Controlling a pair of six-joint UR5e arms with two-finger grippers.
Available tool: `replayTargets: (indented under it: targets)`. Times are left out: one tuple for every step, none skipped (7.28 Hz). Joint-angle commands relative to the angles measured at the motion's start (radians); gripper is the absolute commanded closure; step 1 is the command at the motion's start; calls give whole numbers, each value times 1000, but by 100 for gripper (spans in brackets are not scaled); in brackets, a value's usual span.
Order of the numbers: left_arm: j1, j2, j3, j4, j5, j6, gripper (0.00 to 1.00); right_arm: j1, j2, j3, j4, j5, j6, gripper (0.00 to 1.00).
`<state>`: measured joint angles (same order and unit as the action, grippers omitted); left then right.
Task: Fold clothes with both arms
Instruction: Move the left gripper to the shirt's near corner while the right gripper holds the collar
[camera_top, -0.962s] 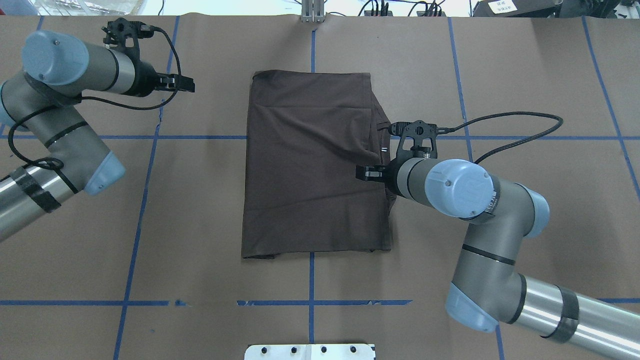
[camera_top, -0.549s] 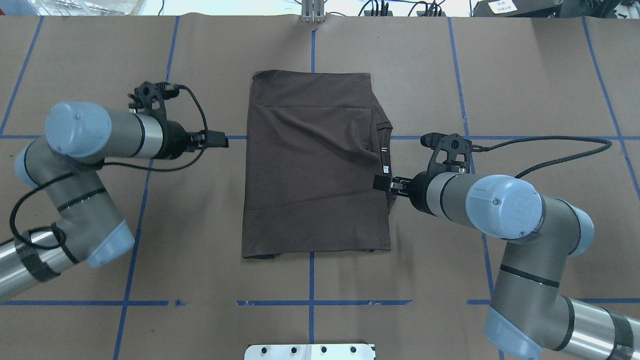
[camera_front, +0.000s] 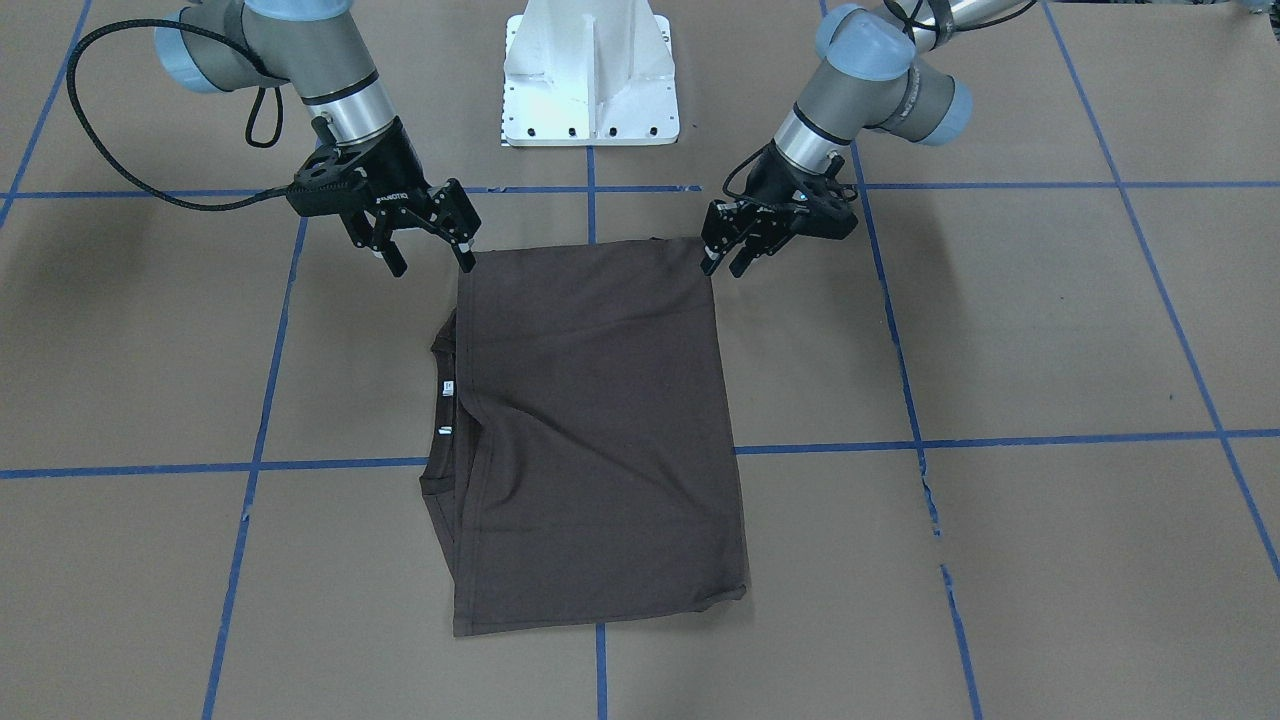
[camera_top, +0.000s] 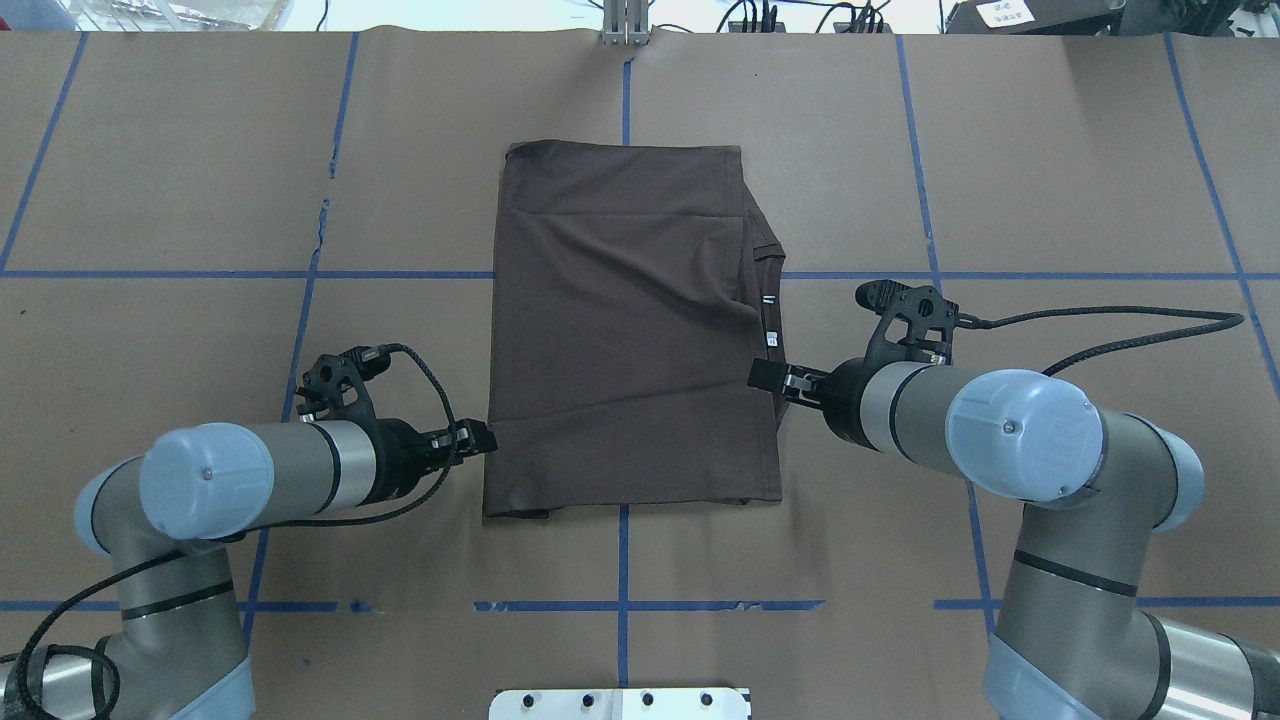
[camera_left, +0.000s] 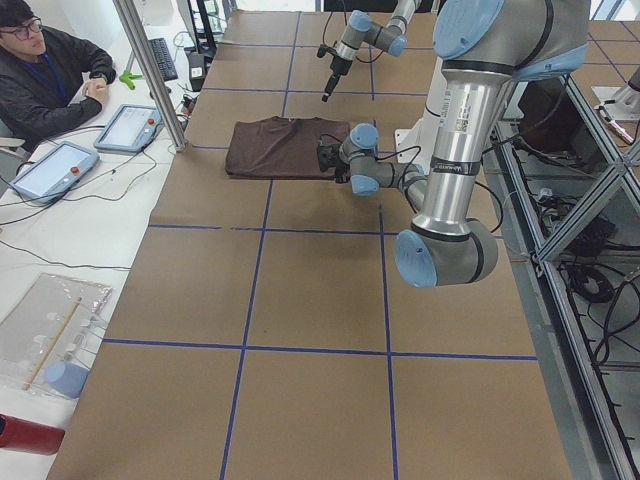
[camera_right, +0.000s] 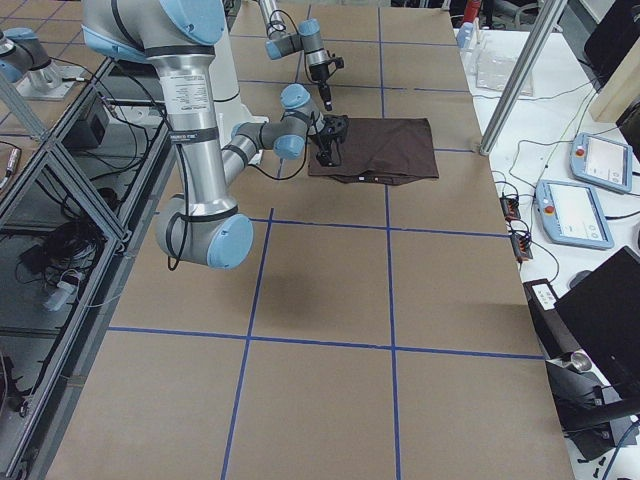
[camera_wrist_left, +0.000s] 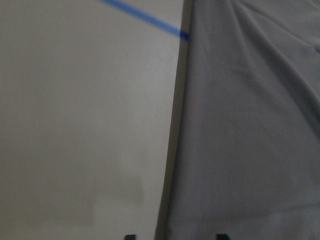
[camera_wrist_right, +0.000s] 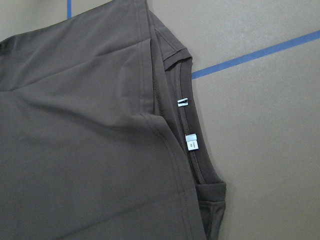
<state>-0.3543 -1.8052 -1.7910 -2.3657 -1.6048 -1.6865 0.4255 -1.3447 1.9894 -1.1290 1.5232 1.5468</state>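
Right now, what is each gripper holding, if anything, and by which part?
Nothing is held. The left gripper and right gripper are both open, each beside a corner of the shirt nearest the robot.

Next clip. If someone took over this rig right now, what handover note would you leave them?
Left gripper: open, at the left edge of the T-shirt near its robot-side corner. In the wrist view its fingertips straddle that edge. No cloth held.
Right gripper: open, by the opposite robot-side corner, holding nothing.
T-shirt: flat at mid-table.
Done: it is folded into a long rectangle, with the collar and white tags showing on the robot's right side.
Left: probably grasp both near corners and fold the shirt away from the robot.
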Motion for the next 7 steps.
replayTargets:
  targets:
    - [49, 0, 4, 3, 22, -44, 46, -1, 1, 3, -1, -1, -1, 1]
    - [55, -3, 9, 3, 22, -47, 46, -1, 1, 3, -1, -1, -1, 1]
    - [57, -5, 9, 3, 22, -47, 46, -1, 1, 3, 0, -3, 1, 1]
    - [66, -5, 10, 3, 22, -47, 46, -1, 1, 3, 0, -3, 1, 1]
    - [69, -6, 12, 3, 23, -47, 46, -1, 2, 5, -1, -3, 1, 1]
    - [74, -6, 12, 3, 25, -48, 46, -1, 2, 5, 0, -3, -1, 1]
    - [77, -9, 10, 3, 38, -48, 46, -1, 2, 5, 0, -3, 1, 1]
